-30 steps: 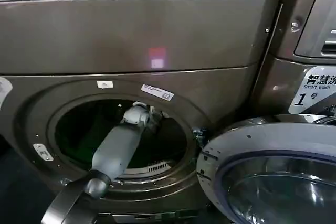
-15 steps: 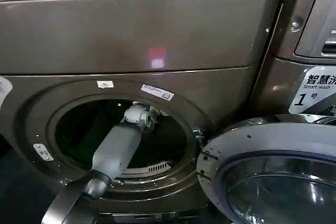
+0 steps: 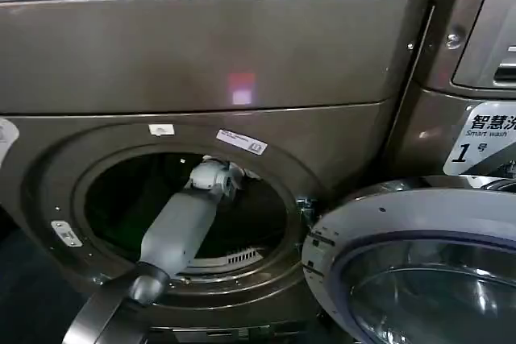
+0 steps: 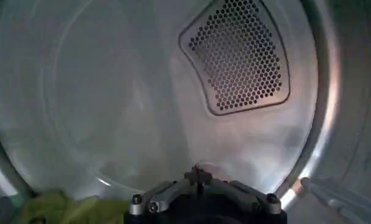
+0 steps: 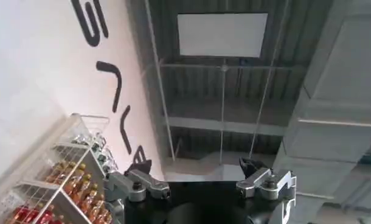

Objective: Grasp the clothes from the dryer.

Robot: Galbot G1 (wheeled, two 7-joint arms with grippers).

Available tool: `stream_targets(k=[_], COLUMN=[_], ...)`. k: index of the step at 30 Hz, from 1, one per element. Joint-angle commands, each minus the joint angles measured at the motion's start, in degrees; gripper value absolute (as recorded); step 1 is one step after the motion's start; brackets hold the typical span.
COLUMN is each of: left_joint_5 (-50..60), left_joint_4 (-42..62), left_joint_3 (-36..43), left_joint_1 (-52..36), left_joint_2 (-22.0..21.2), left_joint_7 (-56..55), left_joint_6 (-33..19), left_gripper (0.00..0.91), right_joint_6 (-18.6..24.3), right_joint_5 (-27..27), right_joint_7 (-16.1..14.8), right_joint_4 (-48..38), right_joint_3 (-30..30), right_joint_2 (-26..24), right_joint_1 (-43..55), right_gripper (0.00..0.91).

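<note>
The left gripper (image 3: pixel 216 176) is inside the round port of the dryer (image 3: pixel 210 54), its grey arm (image 3: pixel 173 227) reaching up through the opening from below. In the head view its fingers are lost against the dark drum, but in the left wrist view they show, closed with their tips together. Beyond them lies the pale metal back wall of the drum (image 4: pixel 100 103), with a perforated vent panel (image 4: pixel 239 55) set into it. A lime-green piece of the clothes (image 4: pixel 58 209) lies on the drum floor just beside the gripper base; whether the two touch is not clear.

The right gripper (image 5: pixel 197 176) is held away from the machine, pointing up toward a ceiling, with its two fingers (image 5: pixel 137 180) spread apart and nothing between them. A shelf of bottles (image 5: pixel 70 185) stands against a white wall nearby.

The dryer door (image 3: pixel 419 267) hangs open to the right of the port. Above it, a white sticker (image 3: pixel 484 138) bears Chinese characters and a "1".
</note>
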Motion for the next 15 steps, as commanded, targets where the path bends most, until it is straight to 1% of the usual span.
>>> stream_targets(k=[1, 15], left_joint_5=[0.1, 0.5], left_joint_4=[0.1, 0.4], left_joint_3=[0.0, -0.1], left_joint_1=[0.0, 0.1], left_joint_2=[-0.1, -0.1], left_joint_7=[-0.3, 0.0], left_joint_6=[-0.2, -0.7], left_gripper=[0.000, 0.000], right_joint_6=[0.3, 0.1], right_joint_5=[0.0, 0.0], right_joint_7=[0.3, 0.1], right_joint_4=[0.1, 0.1], right_joint_3=[0.1, 0.0], right_joint_2=[0.0, 0.0], right_joint_1=[0.1, 0.3], right_gripper=[0.907, 0.907])
